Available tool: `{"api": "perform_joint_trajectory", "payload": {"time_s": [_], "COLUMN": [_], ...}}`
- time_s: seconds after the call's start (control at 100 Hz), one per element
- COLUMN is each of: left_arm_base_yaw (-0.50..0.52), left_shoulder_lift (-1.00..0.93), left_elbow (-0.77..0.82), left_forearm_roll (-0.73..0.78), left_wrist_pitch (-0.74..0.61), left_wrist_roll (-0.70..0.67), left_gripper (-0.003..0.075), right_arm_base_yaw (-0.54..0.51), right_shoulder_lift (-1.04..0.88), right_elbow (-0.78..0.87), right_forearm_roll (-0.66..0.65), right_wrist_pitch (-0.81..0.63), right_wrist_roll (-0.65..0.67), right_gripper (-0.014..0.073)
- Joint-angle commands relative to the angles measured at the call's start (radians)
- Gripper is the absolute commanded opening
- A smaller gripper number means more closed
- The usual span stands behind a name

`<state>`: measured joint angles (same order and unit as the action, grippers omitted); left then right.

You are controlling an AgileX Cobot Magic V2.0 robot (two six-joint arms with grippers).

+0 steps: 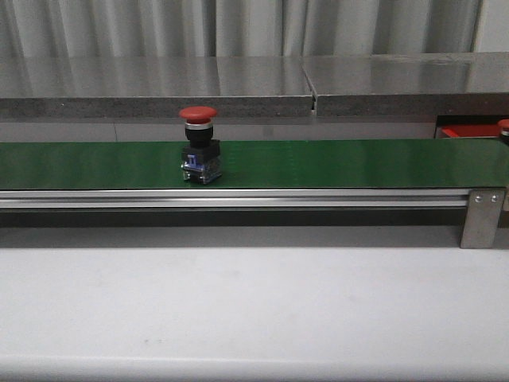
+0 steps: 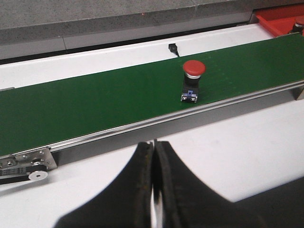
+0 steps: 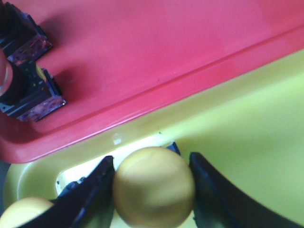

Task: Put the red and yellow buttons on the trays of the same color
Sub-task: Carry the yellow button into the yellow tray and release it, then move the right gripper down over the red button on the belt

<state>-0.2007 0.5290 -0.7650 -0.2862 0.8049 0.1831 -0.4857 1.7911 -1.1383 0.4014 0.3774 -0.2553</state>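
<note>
White tabletop filled the foreground of the front view, with no arm showing in that view. Nearest in the left wrist view, the left gripper hung over the white surface short of the belt, its black fingers pressed together with nothing between them.

Beyond it ran the green belt on its metal rail. A red button stood upright on the belt, left of centre in the front view: round red cap on top, black body and a clear blue base below. It was well apart from the left gripper.

At the belt's far right end a red tray was partly in view (only a corner showed from the front). Grey ledges and pale curtains closed the background.

In the right wrist view, the right gripper was clamped on a yellow button, held over a yellow tray. A second yellow cap showed at the frame's edge beside it. The red tray lay just beside the yellow one, rims touching, with two red-capped buttons standing upright in it.
</note>
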Motion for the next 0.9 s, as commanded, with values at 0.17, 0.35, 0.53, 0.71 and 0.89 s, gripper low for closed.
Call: {"api": "perform_joint_trajectory", "payload": {"time_s": [0.17, 0.35, 0.53, 0.71, 0.89], "left_arm_base_yaw": [-0.008, -0.008, -0.008, -0.008, -0.008], "left_shoulder_lift": [0.003, 0.003, 0.003, 0.003, 0.003], "left_elbow": [-0.024, -0.024, -0.024, -0.024, -0.024], "left_forearm_roll": [-0.021, -0.021, -0.021, -0.021, -0.021], "left_wrist_pitch": [-0.064, -0.064, -0.064, -0.064, -0.064], "left_wrist_roll": [-0.002, -0.002, -0.002, -0.002, -0.002], "left_gripper": [-0.002, -0.002, -0.002, -0.002, -0.002], "right_arm_base_yaw": [-0.004, -0.004, -0.004, -0.004, 0.0], "right_shoulder_lift": [-0.045, -0.045, -0.063, -0.134, -0.232], "right_elbow": [-0.027, -0.027, -0.027, -0.027, -0.027], "right_forearm_roll": [0.016, 0.016, 0.016, 0.002, -0.003], "right_wrist_pitch": [-0.055, -0.05, -0.042, -0.045, -0.029], "right_wrist_roll": [-0.002, -0.002, -0.002, -0.006, -0.02], "right_gripper": [0.0444, 0.0512, 0.0512, 0.0512, 0.0512]}}
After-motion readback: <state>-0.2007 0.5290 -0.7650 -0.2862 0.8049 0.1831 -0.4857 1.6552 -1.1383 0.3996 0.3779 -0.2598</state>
